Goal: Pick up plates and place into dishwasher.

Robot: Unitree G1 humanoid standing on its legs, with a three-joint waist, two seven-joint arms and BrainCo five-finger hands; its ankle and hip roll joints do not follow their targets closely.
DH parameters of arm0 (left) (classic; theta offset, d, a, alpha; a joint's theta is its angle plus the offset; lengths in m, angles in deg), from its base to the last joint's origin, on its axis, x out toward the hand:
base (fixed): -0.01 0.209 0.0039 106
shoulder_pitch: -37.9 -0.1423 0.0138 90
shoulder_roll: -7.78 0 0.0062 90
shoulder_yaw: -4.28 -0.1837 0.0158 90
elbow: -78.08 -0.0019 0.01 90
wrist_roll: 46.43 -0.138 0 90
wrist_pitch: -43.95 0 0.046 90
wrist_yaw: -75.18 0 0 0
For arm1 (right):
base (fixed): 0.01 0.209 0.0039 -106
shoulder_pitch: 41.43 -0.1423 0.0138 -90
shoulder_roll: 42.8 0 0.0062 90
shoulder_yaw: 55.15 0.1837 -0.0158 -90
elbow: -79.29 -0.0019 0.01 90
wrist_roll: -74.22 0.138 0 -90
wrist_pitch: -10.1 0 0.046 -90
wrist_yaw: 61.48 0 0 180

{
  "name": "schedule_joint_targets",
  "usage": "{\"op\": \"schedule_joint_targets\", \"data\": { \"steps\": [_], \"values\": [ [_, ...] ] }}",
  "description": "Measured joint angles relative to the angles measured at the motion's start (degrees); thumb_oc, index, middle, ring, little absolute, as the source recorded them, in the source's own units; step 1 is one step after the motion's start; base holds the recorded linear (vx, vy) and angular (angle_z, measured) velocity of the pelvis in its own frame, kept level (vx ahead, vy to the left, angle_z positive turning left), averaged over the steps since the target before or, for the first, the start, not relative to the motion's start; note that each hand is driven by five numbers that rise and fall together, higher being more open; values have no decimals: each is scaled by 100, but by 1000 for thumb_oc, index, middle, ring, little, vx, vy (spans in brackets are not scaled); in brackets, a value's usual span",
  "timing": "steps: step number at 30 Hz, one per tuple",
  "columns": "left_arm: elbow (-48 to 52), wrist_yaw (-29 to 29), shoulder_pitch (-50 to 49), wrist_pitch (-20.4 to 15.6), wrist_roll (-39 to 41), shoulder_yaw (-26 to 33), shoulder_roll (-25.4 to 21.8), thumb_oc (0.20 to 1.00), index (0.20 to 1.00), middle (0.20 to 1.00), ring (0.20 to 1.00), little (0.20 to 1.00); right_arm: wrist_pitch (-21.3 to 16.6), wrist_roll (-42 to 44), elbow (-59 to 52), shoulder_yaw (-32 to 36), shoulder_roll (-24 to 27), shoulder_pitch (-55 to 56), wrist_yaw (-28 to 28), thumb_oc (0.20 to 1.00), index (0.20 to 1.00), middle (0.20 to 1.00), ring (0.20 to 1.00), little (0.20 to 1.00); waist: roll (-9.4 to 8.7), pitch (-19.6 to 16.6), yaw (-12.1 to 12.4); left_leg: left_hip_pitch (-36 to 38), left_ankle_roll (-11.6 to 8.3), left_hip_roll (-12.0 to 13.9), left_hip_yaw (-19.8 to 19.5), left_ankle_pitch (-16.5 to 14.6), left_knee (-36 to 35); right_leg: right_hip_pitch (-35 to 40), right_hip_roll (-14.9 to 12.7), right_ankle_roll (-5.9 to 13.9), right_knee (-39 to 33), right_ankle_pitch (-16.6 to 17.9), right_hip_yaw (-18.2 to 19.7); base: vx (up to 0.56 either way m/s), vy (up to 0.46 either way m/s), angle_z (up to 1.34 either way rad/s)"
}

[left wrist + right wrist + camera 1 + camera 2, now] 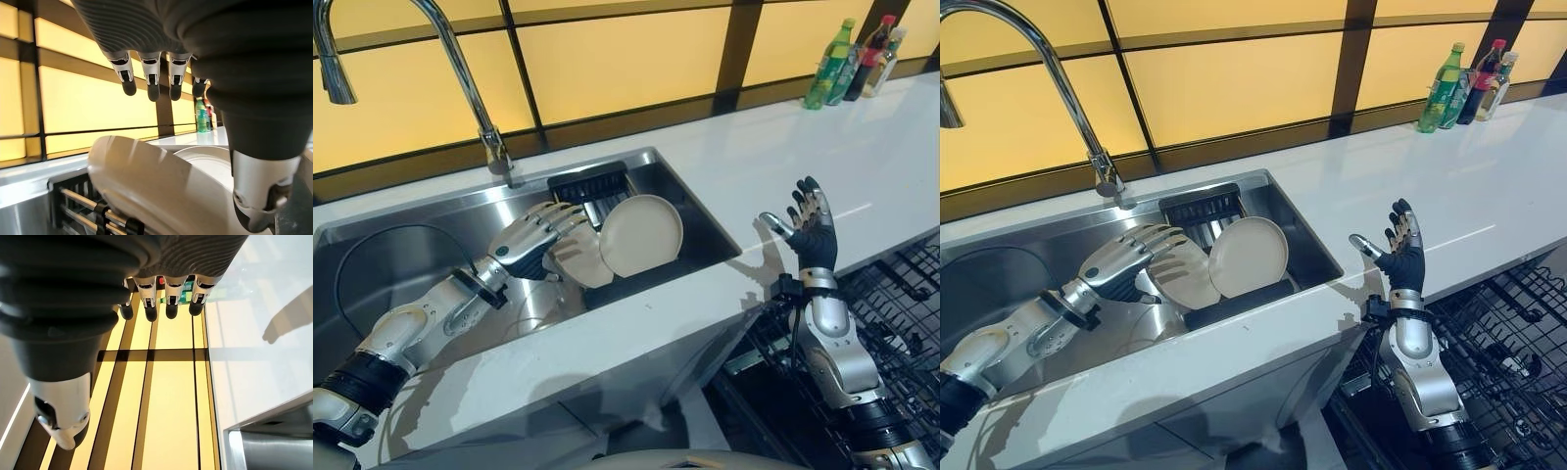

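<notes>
Two cream plates lean on edge in a black rack inside the steel sink (401, 245): a round one (641, 235) to the right and a second one (579, 262) just left of it. My left hand (533, 240) hovers over the left plate's upper rim, open with its fingers spread. In the left wrist view the fingers (151, 83) and thumb (259, 200) bracket that plate (142, 181) with a gap, holding nothing. My right hand (813, 235) stands upright and open at the counter's front edge, above the dishwasher rack (901, 313), empty, with straight fingers (166, 293).
A tall curved faucet (460, 69) rises behind the sink. The white counter (862, 166) runs to the right, with several bottles (852, 59) at its far corner. The pulled-out black wire dishwasher rack is at the lower right.
</notes>
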Motion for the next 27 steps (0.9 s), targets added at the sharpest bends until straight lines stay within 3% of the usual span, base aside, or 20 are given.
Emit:
{"op": "schedule_joint_targets", "data": {
  "steps": [14,15,17,18,24,26,27],
  "values": [
    [-69,-36,152,166,-982,-684,-150,1000,1000,1000,1000,1000,9,109,121,-63,291,87,28,1000,1000,1000,1000,1000,76,48,-207,-7,15,0,158,-11,2,-96,-2,29,0,49,177,48,-1,-6],
    [-70,-92,181,184,-1034,-751,-194,840,840,840,840,840,9,110,123,-63,299,94,30,1000,1000,1000,1000,1000,75,48,-217,-6,15,1,163,-11,2,-100,-2,29,0,49,183,44,-10,-4],
    [-94,-230,203,187,-1231,-787,-308,627,627,627,627,627,9,117,123,-64,302,94,24,1000,1000,1000,1000,1000,79,61,-264,-5,15,3,176,-11,2,-114,-1,31,0,50,193,46,-12,-3],
    [-122,-305,229,187,-1327,-806,-355,661,661,661,661,661,9,146,123,-62,316,98,20,1000,1000,1000,1000,1000,84,72,-277,-2,15,3,186,-11,2,-118,-1,33,0,53,199,61,-17,-4],
    [-245,-720,304,202,-1447,-896,-515,391,391,391,391,391,30,288,122,-61,406,147,-3,1000,1000,1000,1000,1000,130,130,-279,12,16,7,231,-12,2,-107,0,35,0,67,233,57,-11,-3],
    [-222,-760,325,202,-1556,-897,-519,253,253,253,253,253,33,315,122,-61,421,146,-4,1000,1000,1000,1000,1000,129,131,-281,17,16,6,230,-12,2,-102,1,34,0,69,231,45,-1,0],
    [-187,-772,353,202,-1602,-899,-519,241,241,241,241,241,33,318,122,-62,433,146,-4,1000,1000,1000,1000,1000,128,131,-284,18,16,6,230,-12,2,-99,0,34,0,69,229,39,1,0]
  ]
}}
